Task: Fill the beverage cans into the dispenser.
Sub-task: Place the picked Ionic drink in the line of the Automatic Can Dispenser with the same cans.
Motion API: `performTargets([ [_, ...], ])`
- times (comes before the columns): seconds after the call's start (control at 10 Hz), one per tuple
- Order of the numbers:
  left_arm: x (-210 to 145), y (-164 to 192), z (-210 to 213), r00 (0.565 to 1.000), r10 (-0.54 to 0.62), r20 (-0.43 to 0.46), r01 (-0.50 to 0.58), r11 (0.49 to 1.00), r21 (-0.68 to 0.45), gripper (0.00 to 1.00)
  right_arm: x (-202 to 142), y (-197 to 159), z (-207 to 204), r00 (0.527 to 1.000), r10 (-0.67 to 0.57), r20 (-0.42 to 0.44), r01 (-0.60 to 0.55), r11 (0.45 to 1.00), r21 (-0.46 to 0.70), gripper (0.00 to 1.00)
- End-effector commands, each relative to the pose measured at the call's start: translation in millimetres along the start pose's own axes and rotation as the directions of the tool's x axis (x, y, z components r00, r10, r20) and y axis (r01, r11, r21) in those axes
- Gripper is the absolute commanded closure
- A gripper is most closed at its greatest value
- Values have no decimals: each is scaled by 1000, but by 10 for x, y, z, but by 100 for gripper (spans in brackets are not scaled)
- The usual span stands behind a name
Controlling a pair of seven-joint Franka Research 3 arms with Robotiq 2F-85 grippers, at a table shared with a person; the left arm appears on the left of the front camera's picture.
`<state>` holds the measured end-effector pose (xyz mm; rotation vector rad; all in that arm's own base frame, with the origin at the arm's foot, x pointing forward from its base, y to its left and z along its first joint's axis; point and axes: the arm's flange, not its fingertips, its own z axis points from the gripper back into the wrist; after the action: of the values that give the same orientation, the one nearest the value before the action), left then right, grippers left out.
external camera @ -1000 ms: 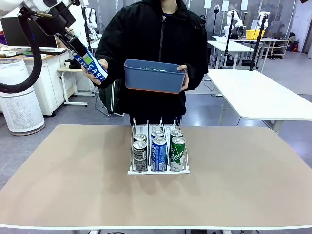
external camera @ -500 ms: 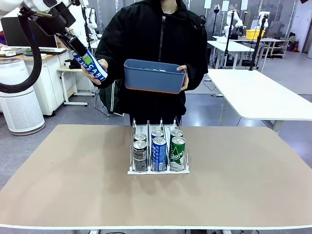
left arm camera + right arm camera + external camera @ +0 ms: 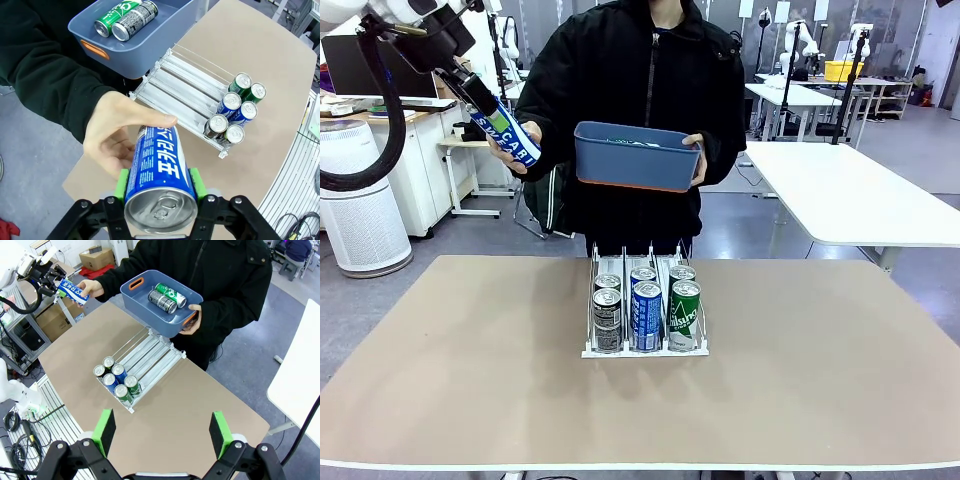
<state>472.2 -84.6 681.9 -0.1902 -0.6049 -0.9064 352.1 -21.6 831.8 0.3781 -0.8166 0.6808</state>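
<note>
Gripping a blue can [image 3: 510, 135] with white lettering, the left gripper [image 3: 470, 92] is clamped shut on it, green pads [image 3: 121, 184] pressed to both sides just below the silver top. Can is held high in the air beyond the table's [image 3: 460, 390] far left edge, tilted, bottom end slanting down toward the person. Person's hand [image 3: 116, 142] is wrapped around that lower end, thumb and fingers touching the can, so claw and hand both have hold of it.

Person's other hand [image 3: 694, 148] carries a blue tub [image 3: 635, 168] at chest height, above and behind the dispenser. Left wrist view shows a green can [image 3: 112, 11] and a dark can [image 3: 134, 15] lying side by side in the tub.

Dispenser [image 3: 645, 351] sits mid-table, front lip toward the robot. All three lanes are loaded at the front, two deep:
- left lane: two dark cans [image 3: 607, 318]
- middle lane: two blue cans [image 3: 647, 315]
- right lane: two green cans [image 3: 684, 312]

All six stand upright, touching their lane partner. Rear stretch of each lane is bare rack with wire dividers between lanes.

Right gripper [image 3: 163, 432] hangs high over the near side of the table looking down at it. Its jaws are spread wide, green pads far apart, nothing between them, well clear of dispenser and cans
</note>
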Motion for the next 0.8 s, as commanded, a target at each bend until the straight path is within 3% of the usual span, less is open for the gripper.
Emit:
performTargets([
  [0.0, -11, -2, 9, 1000, 1, 0, -1, 1000, -1, 100, 7, 7, -20, 1000, -6, 6, 6, 1000, 5, 0],
  [0.7, -11, -2, 9, 1000, 1, 0, -1, 1000, -1, 100, 7, 7, -20, 1000, -6, 6, 6, 1000, 5, 0],
])
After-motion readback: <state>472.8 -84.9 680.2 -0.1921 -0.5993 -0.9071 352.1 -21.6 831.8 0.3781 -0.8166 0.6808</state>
